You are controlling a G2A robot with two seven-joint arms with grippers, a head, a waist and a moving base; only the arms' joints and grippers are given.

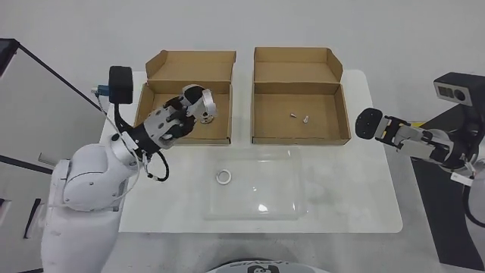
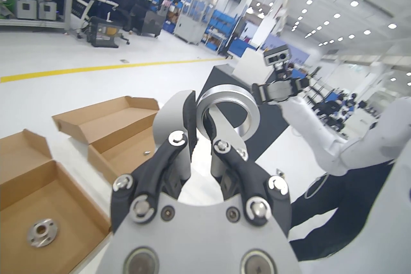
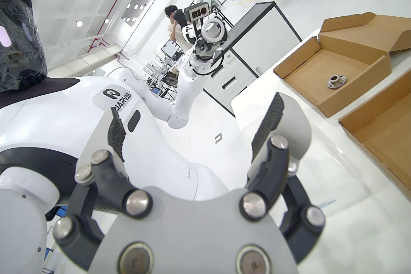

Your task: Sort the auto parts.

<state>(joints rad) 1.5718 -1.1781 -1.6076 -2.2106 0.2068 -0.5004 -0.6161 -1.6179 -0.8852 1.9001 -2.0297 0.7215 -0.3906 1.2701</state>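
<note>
Left jaws pinch the ring (image 2: 224, 94) by its wall above the left box (image 2: 61, 191) — 1 finger inside, 1 outside — so a slip could drop it onto the flange (image 2: 42, 232) or past the rim; right jaws spread at the counter's (image 1: 341, 189) right edge.

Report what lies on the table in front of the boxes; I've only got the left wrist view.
Observer: A small ring lies in a clear tray, nearer the robot than the left-hand cardboard box and the right-hand cardboard box.
Operator: Check the right gripper.
Observer: The right gripper is open and empty, by the table's edge beside the right-hand cardboard box.
Operator: Place my large metal ring over the table.
Observer: It hangs above the left-hand cardboard box, on the side nearer the other box.
</note>
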